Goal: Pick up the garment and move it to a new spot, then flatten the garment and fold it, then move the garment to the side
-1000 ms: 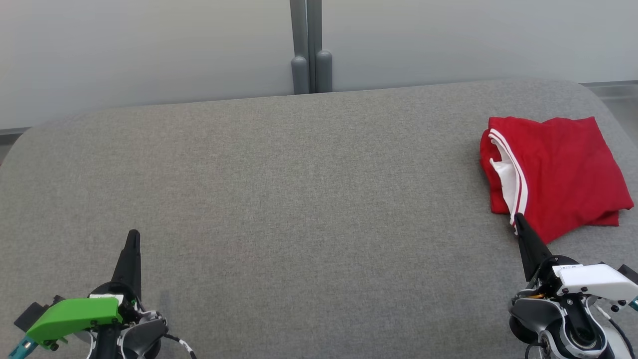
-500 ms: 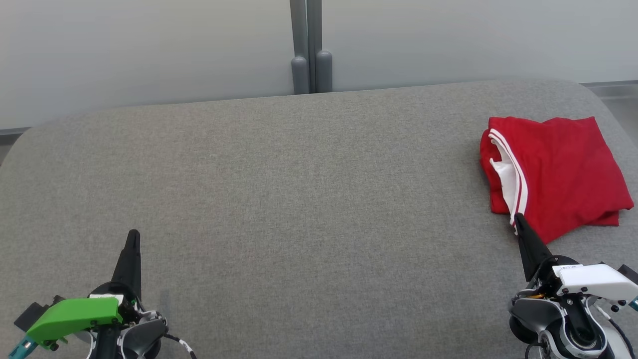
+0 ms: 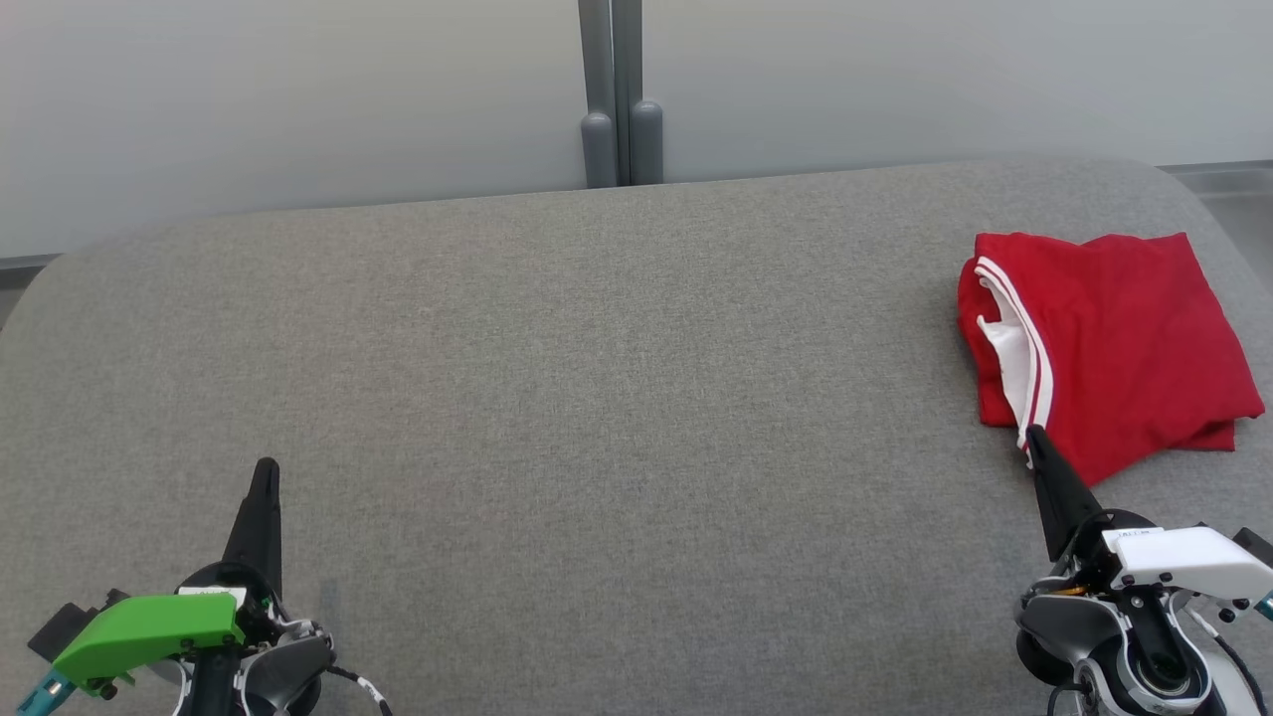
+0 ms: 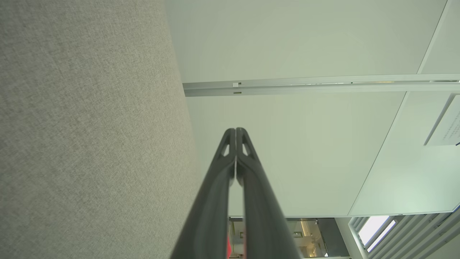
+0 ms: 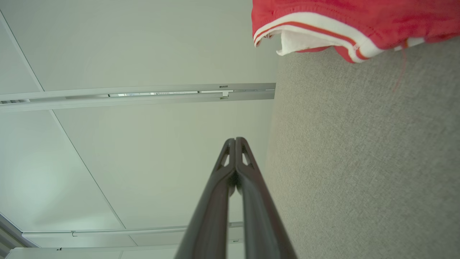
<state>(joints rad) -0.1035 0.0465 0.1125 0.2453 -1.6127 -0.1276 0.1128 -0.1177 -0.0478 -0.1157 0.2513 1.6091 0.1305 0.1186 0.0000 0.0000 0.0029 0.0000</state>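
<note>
A folded red garment [image 3: 1114, 348] with white-striped trim is pictured by the far right corner of the round-cornered, grey woven bench [image 3: 597, 398], whose sides are cut off by the frame. The left fingers [image 3: 261, 507] and right fingers [image 3: 1054, 487], dark and tapered, are held pressed together, empty, at the near edge, bare weave between them

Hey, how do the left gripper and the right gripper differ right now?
The left gripper wears a green cover; the right gripper wears a white cover. The left gripper rests over bare grey cushion, far from the red garment; the right gripper sits just short of its near edge. Both are shut, fingers pointing away from the robot.
</note>
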